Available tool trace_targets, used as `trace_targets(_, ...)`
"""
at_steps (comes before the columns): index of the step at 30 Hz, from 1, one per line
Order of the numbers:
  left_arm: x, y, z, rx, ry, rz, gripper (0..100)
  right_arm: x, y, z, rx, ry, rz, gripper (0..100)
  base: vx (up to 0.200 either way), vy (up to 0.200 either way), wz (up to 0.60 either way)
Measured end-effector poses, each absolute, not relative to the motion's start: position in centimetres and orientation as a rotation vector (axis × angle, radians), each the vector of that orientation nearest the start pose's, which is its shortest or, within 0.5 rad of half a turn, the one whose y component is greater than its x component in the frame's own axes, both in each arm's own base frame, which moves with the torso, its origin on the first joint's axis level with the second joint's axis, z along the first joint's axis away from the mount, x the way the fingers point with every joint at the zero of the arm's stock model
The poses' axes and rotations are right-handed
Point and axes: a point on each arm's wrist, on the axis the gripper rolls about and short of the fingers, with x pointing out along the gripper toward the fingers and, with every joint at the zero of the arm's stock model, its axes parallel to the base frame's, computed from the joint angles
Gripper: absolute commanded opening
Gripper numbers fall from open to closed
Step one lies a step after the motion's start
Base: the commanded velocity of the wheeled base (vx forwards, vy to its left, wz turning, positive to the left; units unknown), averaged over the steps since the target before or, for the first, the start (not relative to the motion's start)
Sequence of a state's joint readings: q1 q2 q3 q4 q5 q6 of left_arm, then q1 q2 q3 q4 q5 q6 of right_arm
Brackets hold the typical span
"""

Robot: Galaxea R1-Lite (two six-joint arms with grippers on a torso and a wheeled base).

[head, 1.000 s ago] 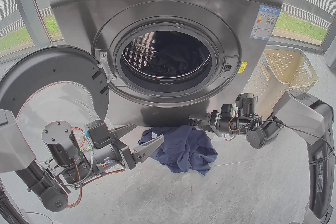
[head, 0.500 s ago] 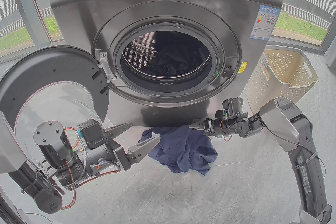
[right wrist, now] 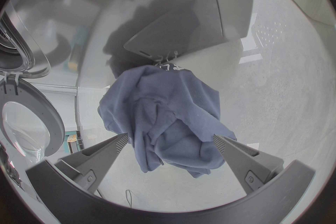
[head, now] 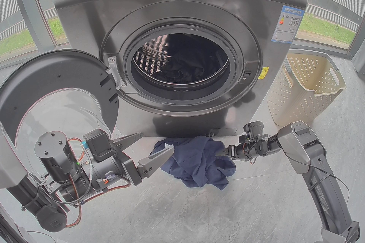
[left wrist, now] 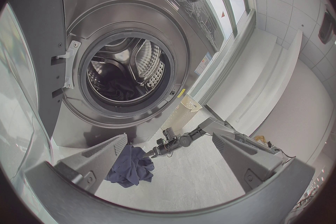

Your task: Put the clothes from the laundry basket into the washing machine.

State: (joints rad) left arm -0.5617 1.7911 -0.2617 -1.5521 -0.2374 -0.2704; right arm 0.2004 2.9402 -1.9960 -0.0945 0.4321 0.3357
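Observation:
A crumpled dark blue garment (head: pixel 197 160) (left wrist: pixel 130 167) (right wrist: pixel 168 114) lies on the floor just in front of the washing machine (head: pixel 182 8). The machine's drum (head: pixel 180 59) stands open, with dark clothes inside. My right gripper (head: pixel 221 152) (right wrist: pixel 168 142) is low at the garment's right edge, open, its fingers spread on either side of the cloth. My left gripper (head: pixel 150 149) (left wrist: pixel 168 142) hangs open to the left of the garment, holding nothing. The cream laundry basket (head: pixel 308 84) stands to the right of the machine.
The machine's round door (head: pixel 57 92) is swung open to the left, close behind my left arm. Pale stone floor (head: pixel 228 209) stretches free in front. Windows run behind the machine on both sides.
My right arm has dropped down from beside the machine's front to the garment's right edge. The left gripper has stayed nearly in place. The garment has not moved.

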Motion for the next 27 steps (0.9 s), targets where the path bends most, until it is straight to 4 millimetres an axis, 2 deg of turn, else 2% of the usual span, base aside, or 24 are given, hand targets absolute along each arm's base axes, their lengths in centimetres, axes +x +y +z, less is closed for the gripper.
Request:
trace_targets(7,20.9,-13.8,12.5,-0.259,0.079,-0.798,100,51.0,11.2,-12.3,0.406,0.967,0.437,100,0.0,0.0,0.0)
trace_targets(27,20.8,-13.7,12.9,-0.259,0.058,-0.802,100,51.6,10.7,-12.7,0.318,0.866,0.478,100,0.0,0.0,0.0)
